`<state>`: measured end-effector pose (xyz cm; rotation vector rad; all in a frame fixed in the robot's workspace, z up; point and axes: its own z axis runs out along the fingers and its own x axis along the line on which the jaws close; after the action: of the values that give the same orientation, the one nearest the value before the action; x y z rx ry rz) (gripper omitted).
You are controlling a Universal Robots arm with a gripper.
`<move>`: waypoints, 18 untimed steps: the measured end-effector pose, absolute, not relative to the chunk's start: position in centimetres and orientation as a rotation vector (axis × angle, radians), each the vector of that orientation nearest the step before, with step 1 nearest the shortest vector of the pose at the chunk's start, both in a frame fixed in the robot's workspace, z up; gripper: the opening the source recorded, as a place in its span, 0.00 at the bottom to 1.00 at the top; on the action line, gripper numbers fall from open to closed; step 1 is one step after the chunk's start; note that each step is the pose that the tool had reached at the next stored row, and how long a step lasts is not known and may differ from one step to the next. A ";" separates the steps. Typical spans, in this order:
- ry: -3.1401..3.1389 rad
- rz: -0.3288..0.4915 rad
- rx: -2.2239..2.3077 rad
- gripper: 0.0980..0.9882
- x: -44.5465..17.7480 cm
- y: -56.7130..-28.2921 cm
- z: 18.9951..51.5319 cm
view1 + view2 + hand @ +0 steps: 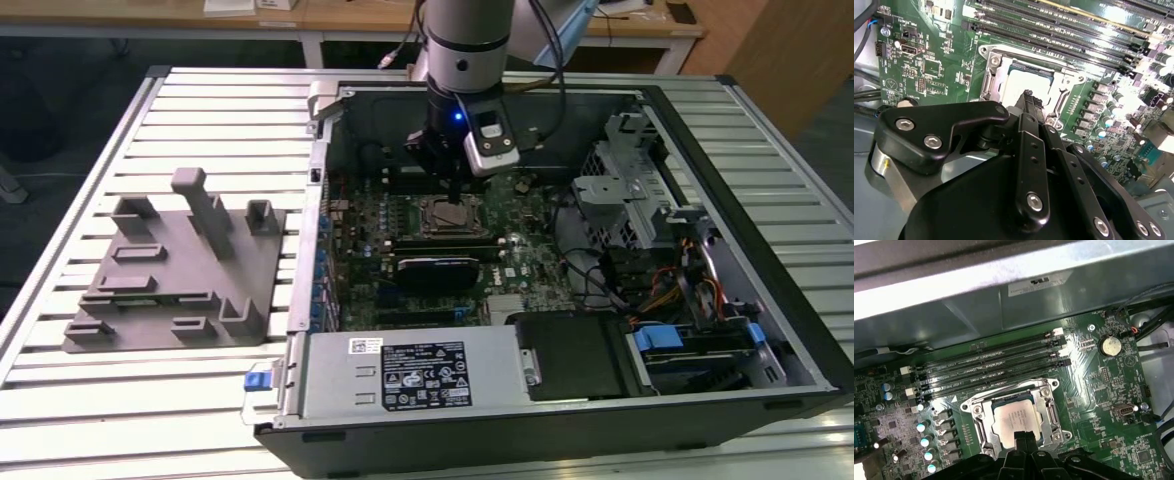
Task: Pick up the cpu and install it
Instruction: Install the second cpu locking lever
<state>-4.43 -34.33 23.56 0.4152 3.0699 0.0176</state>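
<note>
First wrist view: jaws closed together, empty, tips just above the cpu point(1015, 416) in its socket point(1046, 405)

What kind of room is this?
Probably a workshop or lab for robots. A robot arm reaches into an open computer case on a metal table, with wooden desks behind.

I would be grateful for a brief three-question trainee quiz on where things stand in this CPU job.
1. True or false: the cpu lies in the motherboard socket.
2. What is the gripper directly above: A) the grey fixture block, B) the socket, C) the power supply?
3. Fill in: the fixture block sits on the slatted table, ______ the computer case.

Key: 1 true; 2 B; 3 outside.
</note>
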 end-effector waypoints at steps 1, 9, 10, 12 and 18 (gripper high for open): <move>3.070 0.018 0.415 0.01 -4.4 -34.4 23.6; 3.070 0.018 0.415 0.01 -4.4 -34.8 23.6; 3.070 0.018 0.415 0.01 -4.4 -34.8 23.6; 3.070 0.018 0.415 0.01 -4.4 -34.9 23.6; 3.070 0.018 0.415 0.01 -4.4 -35.1 23.6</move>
<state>-4.42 -35.09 23.55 0.4152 3.0698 0.0177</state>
